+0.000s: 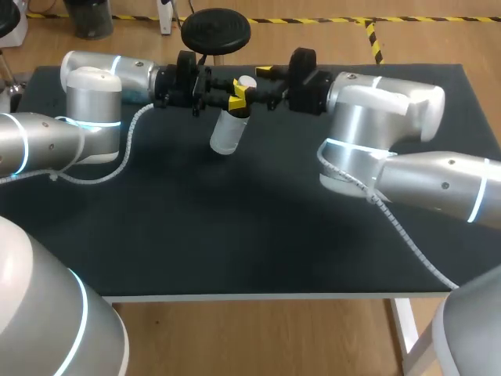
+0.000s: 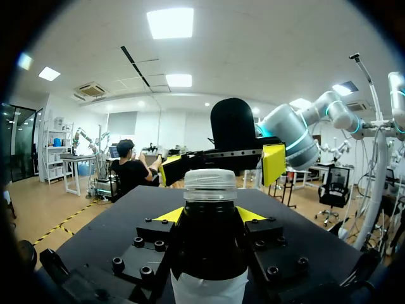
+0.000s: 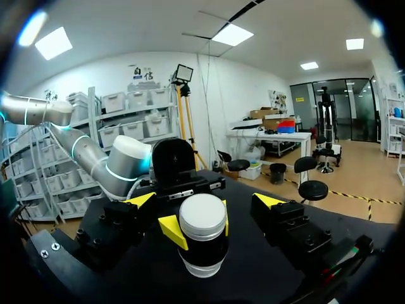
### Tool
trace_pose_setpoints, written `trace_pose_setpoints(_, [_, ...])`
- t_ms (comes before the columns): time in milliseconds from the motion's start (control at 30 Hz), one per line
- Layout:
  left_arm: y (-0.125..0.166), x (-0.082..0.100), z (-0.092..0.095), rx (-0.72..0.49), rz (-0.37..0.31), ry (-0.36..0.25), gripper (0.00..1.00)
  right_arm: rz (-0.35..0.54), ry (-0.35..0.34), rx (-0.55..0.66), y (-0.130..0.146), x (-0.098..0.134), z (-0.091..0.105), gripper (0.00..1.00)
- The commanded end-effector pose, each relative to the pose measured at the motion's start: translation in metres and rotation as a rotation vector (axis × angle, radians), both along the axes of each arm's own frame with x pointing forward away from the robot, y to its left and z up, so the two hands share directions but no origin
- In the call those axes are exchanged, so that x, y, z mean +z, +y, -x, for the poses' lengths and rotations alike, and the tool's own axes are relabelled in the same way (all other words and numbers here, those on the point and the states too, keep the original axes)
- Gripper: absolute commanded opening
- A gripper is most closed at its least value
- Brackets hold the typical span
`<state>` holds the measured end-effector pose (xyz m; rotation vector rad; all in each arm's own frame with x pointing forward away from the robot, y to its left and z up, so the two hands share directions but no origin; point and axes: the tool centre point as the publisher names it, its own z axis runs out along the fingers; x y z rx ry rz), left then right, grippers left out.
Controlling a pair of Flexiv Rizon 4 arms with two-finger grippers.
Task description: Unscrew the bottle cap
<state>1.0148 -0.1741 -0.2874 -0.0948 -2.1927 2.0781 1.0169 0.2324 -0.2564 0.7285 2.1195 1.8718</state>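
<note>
Bottle (image 1: pixel 227 133) | left hand (image 2: pixel 209 215) pinching its neck | right hand (image 3: pixel 204 201) spread, flanking cap (image 3: pixel 202 216)

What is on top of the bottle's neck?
A pale ribbed cap sits on the bottle. The left end effector grips the bottle just below it. What is under the cap is hidden, so how tightly it is screwed on cannot be seen.

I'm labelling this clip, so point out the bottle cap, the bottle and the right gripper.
bottle cap (image 3: pixel 202 215): right wrist view, its white top.
bottle (image 1: pixel 225 135): head view, its pale lower body.
right gripper (image 2: pixel 222 166): left wrist view, midway between its yellow tips.
</note>
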Motion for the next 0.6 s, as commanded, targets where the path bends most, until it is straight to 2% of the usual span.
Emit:
trace_pose_setpoints(33, [0.0003,-0.0029,-0.0025,-0.007,0.003,0.000,0.00,-0.001,0.000,0.001,0.0005,-0.0008,0.0001,0.41])
trace_pose_setpoints(133, [0.0003,-0.0029,-0.0025,-0.007,0.003,0.000,0.00,-0.003,-0.001,0.005,0.0007,-0.0005,0.0000,0.10])
trace_pose_setpoints(200, [0.0003,-0.0029,-0.0025,-0.007,0.003,0.000,0.00,-0.003,-0.002,0.008,0.0008,-0.0002,-0.0001,0.02])
trace_pose_setpoints(433, [0.0003,-0.0029,-0.0025,-0.007,0.003,0.000,0.00,0.000,-0.008,0.041,0.0008,0.0005,-0.0004,0.00])
trace_pose_setpoints(600, [0.0003,-0.0029,-0.0025,-0.007,0.003,0.000,0.00,0.008,-0.016,0.120,0.0018,0.0002,-0.0018,0.00])
